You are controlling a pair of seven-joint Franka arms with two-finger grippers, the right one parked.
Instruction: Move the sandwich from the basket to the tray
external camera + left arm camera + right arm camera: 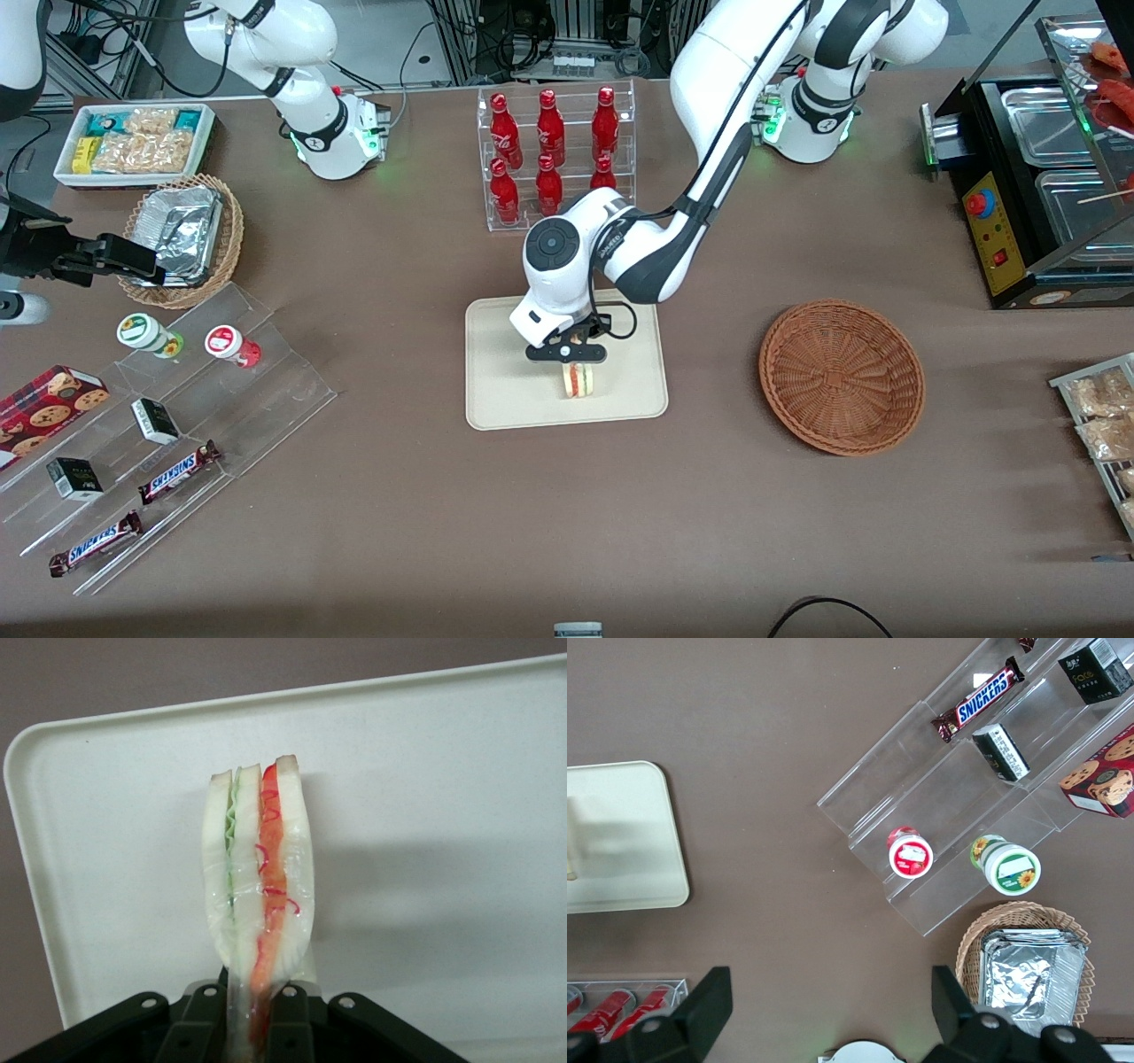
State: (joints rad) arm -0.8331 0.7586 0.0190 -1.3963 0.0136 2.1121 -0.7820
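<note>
Left arm's gripper (578,356) is over the tray (496,390), fingers (288,1032) clenched on the sandwich (580,379). Wrist view confirms it: both dark fingers pinch the narrow end of the sandwich (259,886), 1 on each bread face. Cut edge faces the wrist camera, green layer on one side, red-pink on the other, wrapped in clear film. The wedge stands on edge over the tray (443,815), shadow cast onto the cream surface right beside it. Cannot tell whether its lower end touches the tray or sits just above it.

Sandwich is at about the middle of the tray, slightly nearer the front camera than the tray's centre. Tray lies flat on the brown table (407,514), between the 2 arm bases' ends.

Basket (842,377), reddish-brown wicker, sits on the table well apart from the tray toward the working arm's end; nothing visible inside it.

Other items: acrylic rack of 6 red bottles (554,155) farther from the front camera than the tray; tan wicker basket with foil container (182,235) and clear stepped display (159,425) with 2 Snickers bars toward the parked arm's end; black food warmer (1036,186) toward the working arm's end.
</note>
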